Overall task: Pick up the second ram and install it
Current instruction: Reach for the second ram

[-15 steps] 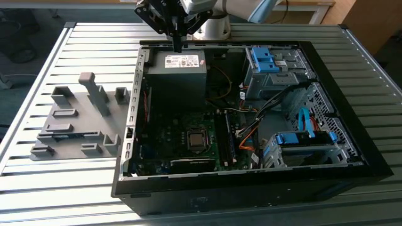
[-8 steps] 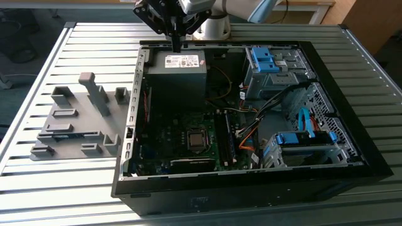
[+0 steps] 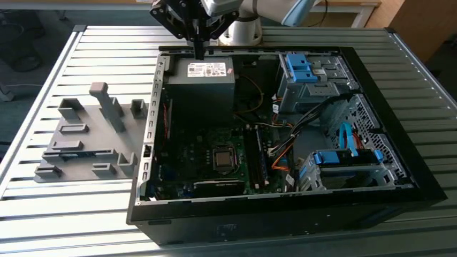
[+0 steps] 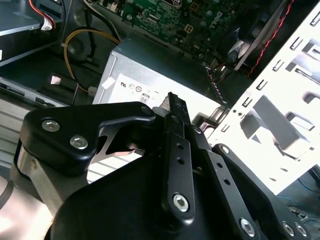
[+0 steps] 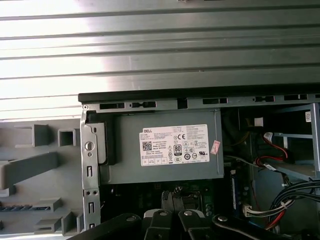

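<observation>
the pick-up step is barely begun: the gripper (image 3: 199, 53) hangs over the power supply (image 3: 203, 80), jaws pressed together and empty. the second ram (image 3: 76, 155) lies in the grey fixture (image 3: 93, 140), well apart; grasping it seems to call for parted jaws aligned with its length.
</observation>
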### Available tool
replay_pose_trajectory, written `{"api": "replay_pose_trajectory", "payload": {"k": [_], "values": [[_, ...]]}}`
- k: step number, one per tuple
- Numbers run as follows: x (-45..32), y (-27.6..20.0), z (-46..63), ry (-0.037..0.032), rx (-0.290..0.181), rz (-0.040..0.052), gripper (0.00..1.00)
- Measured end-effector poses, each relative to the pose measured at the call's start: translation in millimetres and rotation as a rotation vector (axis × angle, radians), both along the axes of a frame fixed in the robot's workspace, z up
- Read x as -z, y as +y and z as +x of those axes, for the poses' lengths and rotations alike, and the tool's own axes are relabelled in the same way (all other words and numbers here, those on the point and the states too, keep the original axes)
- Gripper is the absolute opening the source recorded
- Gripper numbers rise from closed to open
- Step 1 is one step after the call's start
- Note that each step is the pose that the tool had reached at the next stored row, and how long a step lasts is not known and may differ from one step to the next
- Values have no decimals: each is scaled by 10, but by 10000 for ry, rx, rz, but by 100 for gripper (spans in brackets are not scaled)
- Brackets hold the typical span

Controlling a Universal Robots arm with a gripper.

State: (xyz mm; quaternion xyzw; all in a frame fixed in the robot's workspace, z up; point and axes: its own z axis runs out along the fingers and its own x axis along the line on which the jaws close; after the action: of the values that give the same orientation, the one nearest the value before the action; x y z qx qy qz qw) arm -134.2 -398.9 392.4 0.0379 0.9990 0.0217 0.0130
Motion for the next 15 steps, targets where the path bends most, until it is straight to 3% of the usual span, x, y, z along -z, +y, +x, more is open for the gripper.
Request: {"api": "replay_pose_trajectory", "payload": {"k": [15], "values": [[5,0,-34,4,-1,1,11]]}}
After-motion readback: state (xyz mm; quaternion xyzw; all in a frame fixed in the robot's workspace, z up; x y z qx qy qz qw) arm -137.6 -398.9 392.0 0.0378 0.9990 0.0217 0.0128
